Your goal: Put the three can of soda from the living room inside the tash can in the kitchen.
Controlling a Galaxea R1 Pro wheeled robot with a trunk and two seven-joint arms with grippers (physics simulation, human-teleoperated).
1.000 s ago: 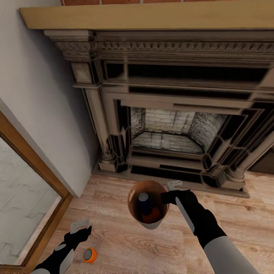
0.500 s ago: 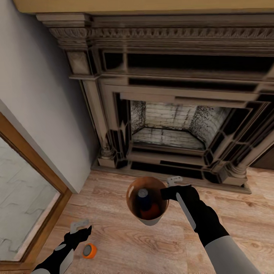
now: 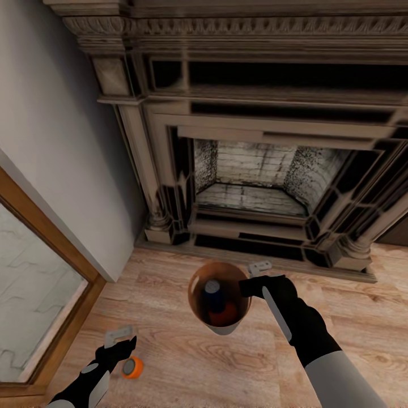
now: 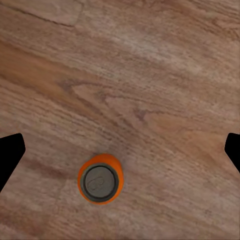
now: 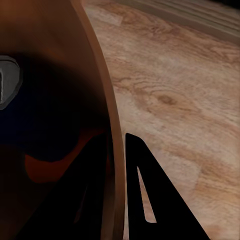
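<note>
Our left hand (image 4: 120,155) hangs over the wood floor (image 3: 170,362) with its fingers spread wide apart and empty, and what the coming move turns on is this: the orange can (image 4: 100,178) stands upright just below the hand, its long axis running up toward the palm, so we look straight down on its silvery top. In the left wrist view the can sits between the two dark fingertips but off centre, toward seven o'clock, so we judge that a small shift is needed before closing. In the head view the same can (image 3: 132,367) lies just beside the left hand (image 3: 120,342), at about five o'clock from it, and far nearer to it than to the right. Our right hand (image 3: 255,280) is clamped on the rim of the tash can (image 3: 220,298), one finger inside the wall as the right wrist view shows. Inside the bin the head view shows a dark blue can (image 3: 213,289) and an orange one (image 3: 222,313). Beyond stands the fireplace (image 3: 255,187).
</note>
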